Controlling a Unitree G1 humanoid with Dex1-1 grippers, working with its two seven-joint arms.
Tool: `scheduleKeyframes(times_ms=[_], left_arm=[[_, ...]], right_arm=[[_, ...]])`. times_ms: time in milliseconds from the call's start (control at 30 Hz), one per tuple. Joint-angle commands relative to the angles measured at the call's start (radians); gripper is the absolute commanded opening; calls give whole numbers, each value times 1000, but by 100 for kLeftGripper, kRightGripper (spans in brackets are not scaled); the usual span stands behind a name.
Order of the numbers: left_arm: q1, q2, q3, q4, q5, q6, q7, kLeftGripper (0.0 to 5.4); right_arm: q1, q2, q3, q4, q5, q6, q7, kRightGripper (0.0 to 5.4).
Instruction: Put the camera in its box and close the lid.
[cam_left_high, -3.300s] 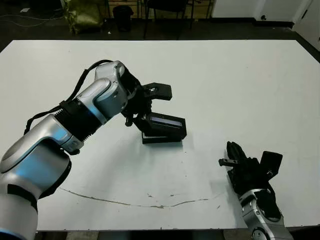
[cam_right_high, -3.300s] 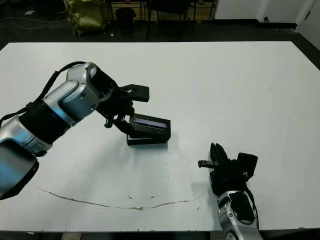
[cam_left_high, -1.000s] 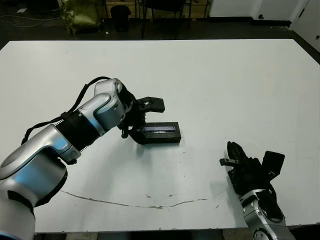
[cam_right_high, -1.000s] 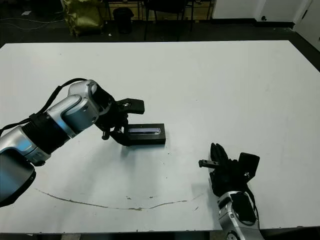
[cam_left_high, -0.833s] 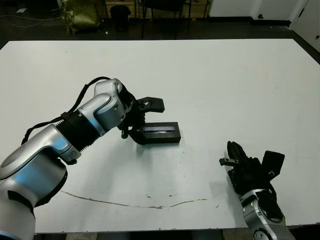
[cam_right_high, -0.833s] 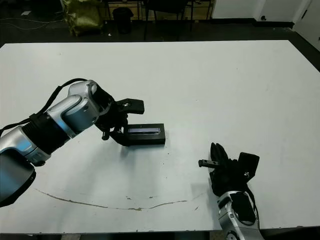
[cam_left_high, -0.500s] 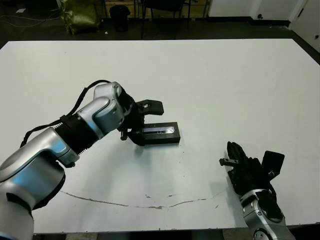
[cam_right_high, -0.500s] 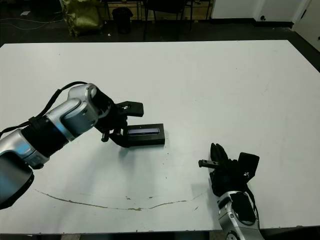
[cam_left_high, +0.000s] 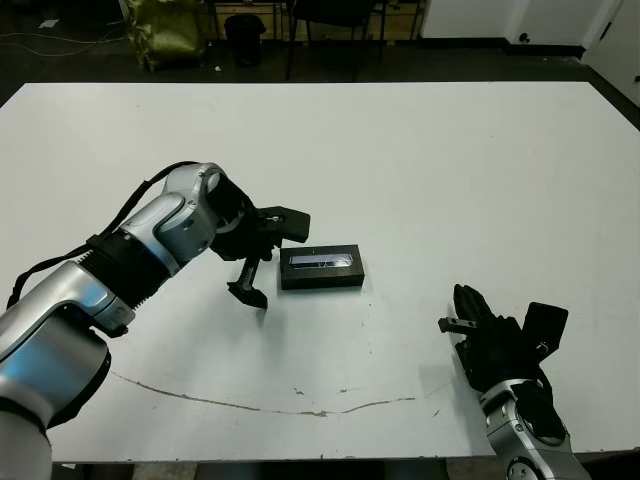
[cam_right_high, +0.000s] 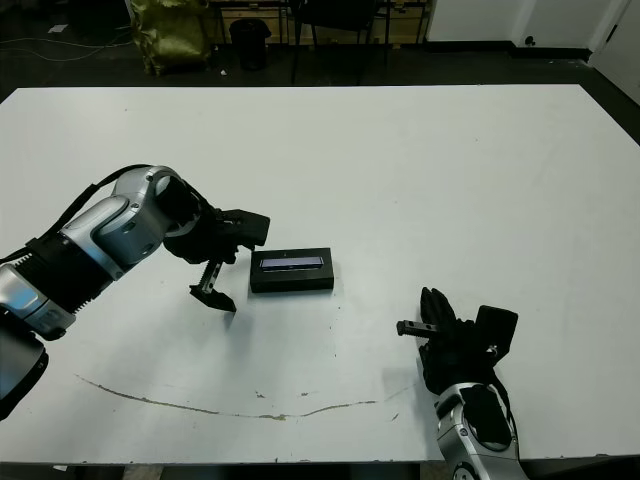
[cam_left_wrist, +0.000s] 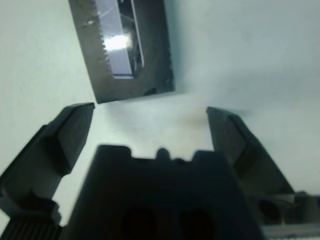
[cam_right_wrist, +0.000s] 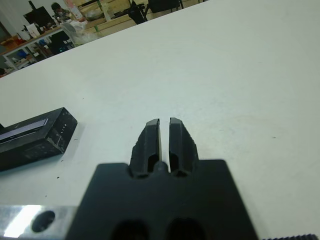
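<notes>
Lying flat near the middle of the white table (cam_left_high: 430, 150), the box (cam_left_high: 320, 276) is closed, with the lid (cam_left_high: 320, 260) seated squarely on it and the pale window strip facing up; the camera itself cannot be seen. The closed box runs from 9 to 3 o'clock across the table, and nothing touches it.

At the box's 9 o'clock end hangs the left gripper (cam_left_high: 268, 255), just beside the box but apart from it. Its two black fingers are spread wide, one (cam_left_high: 285, 222) reaching toward the box's far corner and the other (cam_left_high: 247, 291) pointing down to the table at about 7 o'clock from the box. The left wrist view shows the same: a finger (cam_left_wrist: 60, 145) on each side, bare table between them, and the box end beyond the tips.

Well apart, at roughly 5 o'clock from the box and close to the table's near edge, the right gripper (cam_left_high: 470, 322) rests empty, its fingers (cam_right_wrist: 151, 137) pressed nearly together with only a thin slit between them. A long thin scuff line (cam_left_high: 260, 405) crosses the table near the front edge.
</notes>
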Motion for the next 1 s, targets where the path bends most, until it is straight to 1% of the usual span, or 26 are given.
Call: scheduleKeyframes(times_ms=[33,67,133,233,267,300,333,400,467,533,567,633,700,767,833,933,1000], left_arm=[[103,46,-29,-20,41,13,-6,538],[107,51,-29,-28,45,11,-4,538],[141,88,13,8,35,-19,27,538],[187,140,68,48,53,-98,113,538],[203,147,106,70,38,-108,145,538],[218,151,151,90,15,-93,176,538],[238,154,205,106,-11,-84,218,538],[301,149,345,82,-71,-27,339,538],[413,107,543,-21,-160,19,513,538],[521,28,715,-141,-251,53,672,529],[573,-22,781,-196,-293,36,744,515],[669,-123,864,-290,-351,-70,867,472],[735,-222,899,-375,-402,-154,953,424],[781,-316,896,-450,-443,-200,1022,374],[819,-404,867,-537,-469,-188,1097,320],[862,-489,775,-644,-452,-158,1173,248],[871,-529,715,-697,-440,-107,1221,197]], right_arm=[[11,-13,-6,22,-8,-4,5,0],[11,-13,-7,25,-7,-7,7,0],[11,-8,-10,18,0,2,0,0],[11,-4,-13,5,10,17,-6,0],[11,-6,-12,1,8,20,-8,0],[9,-7,-12,2,6,21,-9,0],[7,-7,-10,0,3,25,-14,0],[5,-5,-7,-3,-2,26,-18,0],[8,-11,-1,-6,-11,13,-14,0],[8,-12,-1,5,-14,-11,-3,0],[6,-12,-3,21,-11,-29,8,0],[-2,-14,-9,54,-8,-57,24,0],[-9,-21,-7,70,-19,-63,26,0],[-14,-19,-7,75,-15,-60,27,0],[-18,-13,-12,92,0,-75,39,0],[-23,-17,-9,119,-12,-115,52,0],[-21,-30,-4,127,-28,-140,62,0]])
